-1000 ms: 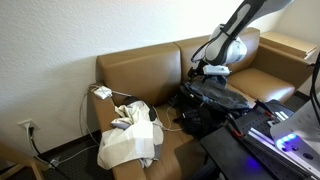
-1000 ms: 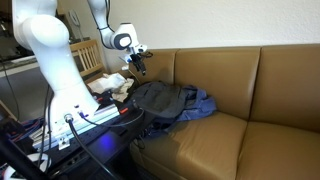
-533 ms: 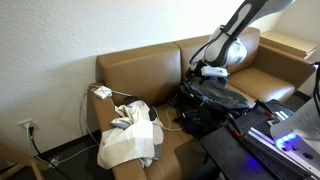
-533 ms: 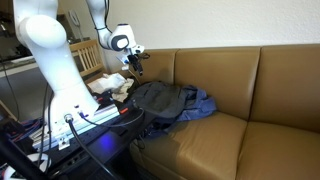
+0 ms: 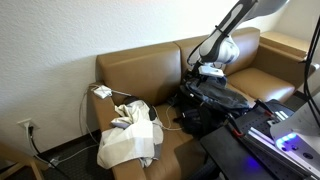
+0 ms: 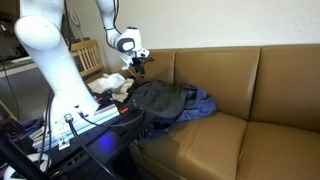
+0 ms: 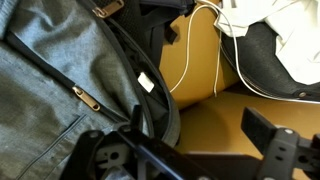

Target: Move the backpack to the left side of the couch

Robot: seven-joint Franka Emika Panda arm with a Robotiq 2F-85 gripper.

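The dark grey backpack [image 5: 212, 102] lies on the tan couch [image 5: 140, 75], with a blue part at one end in an exterior view [image 6: 165, 100]. In the wrist view its grey fabric, zipper and black edge fill the left half [image 7: 60, 75]. My gripper [image 5: 203, 70] hangs just above the backpack's edge in both exterior views [image 6: 141, 64]. In the wrist view the gripper [image 7: 195, 150] is open and empty, one finger over the backpack's edge, the other over bare couch seat.
A heap of white and grey cloth [image 5: 130, 135] and white cables [image 7: 205, 45] lie on the couch beside the backpack. A small white power adapter [image 5: 102, 92] sits on the armrest. A wooden side table [image 5: 290, 45] stands past the couch.
The gripper has shifted slightly along the backpack's edge toward the cloth heap. The backpack has not moved.
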